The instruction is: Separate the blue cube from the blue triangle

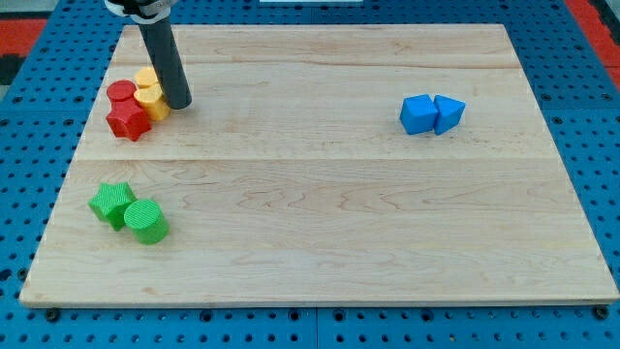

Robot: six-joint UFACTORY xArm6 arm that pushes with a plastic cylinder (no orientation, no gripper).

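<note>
Camera view shows a pale wooden bench (320, 233) resting on a blue pegboard surface (601, 145), and nearest the view's bottom, toward the view's left, sit two green blocks touching each other: a green star (112, 202) and, just below and to its right, a green cylinder (146, 221).

Higher up on the view's left is a tight cluster of four blocks. A red star (127, 121) lies lowest, with a red cylinder (121, 94) against its upper side. Beside them to the right are a yellow heart-shaped block (151, 100) and a second yellow block (145, 78) above it, whose shape I cannot make out.

My tip (178, 104) rests on the bench just to the right of the lower yellow block, touching or very nearly touching it. The dark rod rises from there toward the view's top left. This arm carries no fingers, so no grasp state shows.

Across the board, well apart from my tip and toward the view's upper right, the blue cube (418, 113) and the blue triangle (449, 112) sit side by side and touching, the cube on the left, the triangle on the right.
</note>
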